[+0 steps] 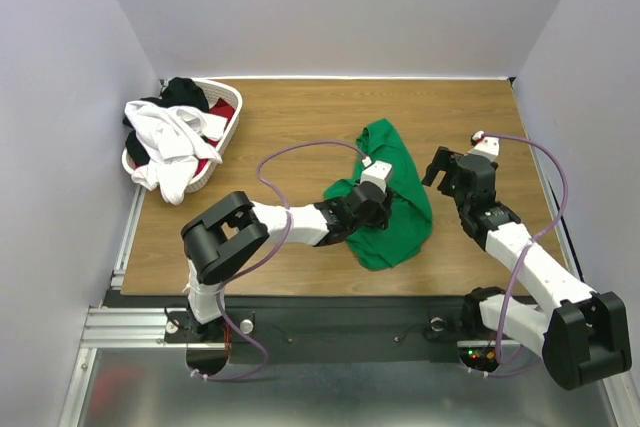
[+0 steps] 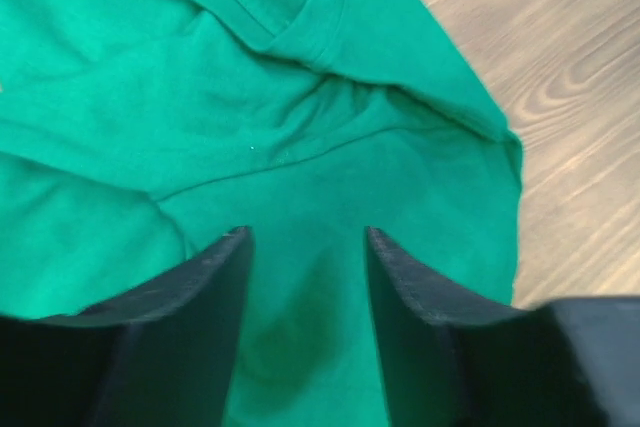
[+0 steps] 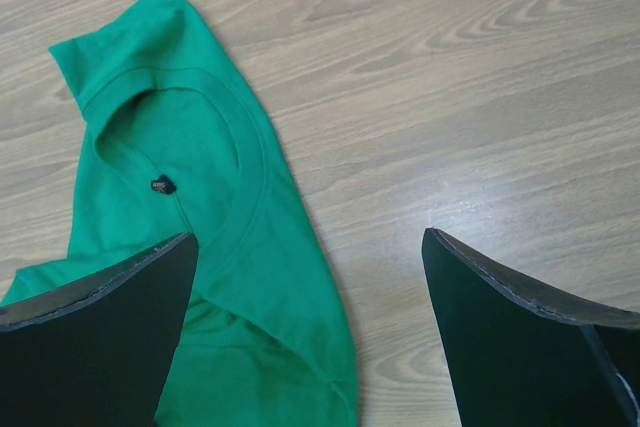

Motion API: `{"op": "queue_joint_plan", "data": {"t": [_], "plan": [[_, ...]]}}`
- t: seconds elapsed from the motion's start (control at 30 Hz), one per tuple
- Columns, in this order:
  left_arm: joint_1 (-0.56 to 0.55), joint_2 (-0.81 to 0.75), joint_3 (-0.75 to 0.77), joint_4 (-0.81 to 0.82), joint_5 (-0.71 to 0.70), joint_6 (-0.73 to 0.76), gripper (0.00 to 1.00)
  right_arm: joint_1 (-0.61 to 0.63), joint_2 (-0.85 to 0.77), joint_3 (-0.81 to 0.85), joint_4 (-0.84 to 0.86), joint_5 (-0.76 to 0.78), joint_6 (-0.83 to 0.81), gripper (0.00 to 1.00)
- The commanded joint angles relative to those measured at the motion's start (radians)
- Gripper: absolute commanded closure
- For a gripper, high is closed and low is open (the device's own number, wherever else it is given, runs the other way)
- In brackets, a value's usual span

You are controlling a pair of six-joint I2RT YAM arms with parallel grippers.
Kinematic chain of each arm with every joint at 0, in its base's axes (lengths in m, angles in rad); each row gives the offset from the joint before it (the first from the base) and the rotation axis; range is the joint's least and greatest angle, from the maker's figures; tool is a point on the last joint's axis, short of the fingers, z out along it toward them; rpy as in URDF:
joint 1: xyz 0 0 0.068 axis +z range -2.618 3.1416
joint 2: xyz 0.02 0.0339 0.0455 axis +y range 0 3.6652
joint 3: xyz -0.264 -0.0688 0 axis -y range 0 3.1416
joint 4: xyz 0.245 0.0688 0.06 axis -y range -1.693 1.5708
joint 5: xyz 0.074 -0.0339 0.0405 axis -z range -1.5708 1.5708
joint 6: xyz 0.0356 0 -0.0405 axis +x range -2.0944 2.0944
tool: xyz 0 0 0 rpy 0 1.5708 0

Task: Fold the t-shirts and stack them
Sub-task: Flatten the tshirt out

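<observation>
Green t-shirt: being displayed crumpled on the table, well apart from the laundry basket on its right-arm side, long axis pointing away from the arm bases. White, black and red t-shirts: being held heaped in that basket. Left gripper: nearer arm, cloth being straddled by half-parted jaws, nothing visibly pinched. Right gripper: being held fully released, farther from the basket, beside the collar.

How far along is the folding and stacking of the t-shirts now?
Done: nothing; no folded stack shows. In hand: the green t-shirt lies crumpled on the table, the left gripper over it with jaws apart, the right gripper open beside its collar. Left: the other shirts, heaped in the basket.
</observation>
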Motion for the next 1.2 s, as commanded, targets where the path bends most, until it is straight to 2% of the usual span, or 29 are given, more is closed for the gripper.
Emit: {"op": "queue_joint_plan", "data": {"t": [0.0, 0.2, 0.23, 0.27, 0.4, 0.73, 0.93, 1.17], "plan": [[-0.001, 0.019, 0.052, 0.007, -0.025, 0.016, 0.50, -0.006, -0.005, 0.051, 0.013, 0.021, 0.008, 0.00], [0.000, 0.000, 0.044, -0.009, -0.092, 0.045, 0.76, -0.006, 0.004, 0.051, 0.013, -0.002, 0.011, 0.00], [0.002, 0.001, 0.049, -0.013, -0.107, 0.051, 0.85, -0.004, 0.017, 0.054, 0.013, -0.010, 0.016, 0.00], [0.003, 0.004, 0.052, -0.027, -0.121, 0.056, 1.00, -0.006, 0.023, 0.052, 0.013, -0.021, 0.016, 0.00], [0.026, 0.013, 0.044, -0.042, -0.154, 0.060, 1.00, -0.006, 0.064, 0.049, 0.013, -0.109, 0.029, 0.00], [0.083, -0.011, -0.027, -0.002, -0.111, 0.036, 1.00, -0.004, 0.225, 0.072, 0.021, -0.310, 0.042, 0.02], [0.085, 0.003, -0.022, -0.004, -0.069, 0.013, 1.00, -0.004, 0.271, 0.086, 0.024, -0.375, 0.019, 0.07], [0.089, -0.062, -0.059, 0.002, -0.052, -0.030, 0.98, 0.006, 0.348, 0.111, 0.022, -0.426, 0.002, 0.15]]}}
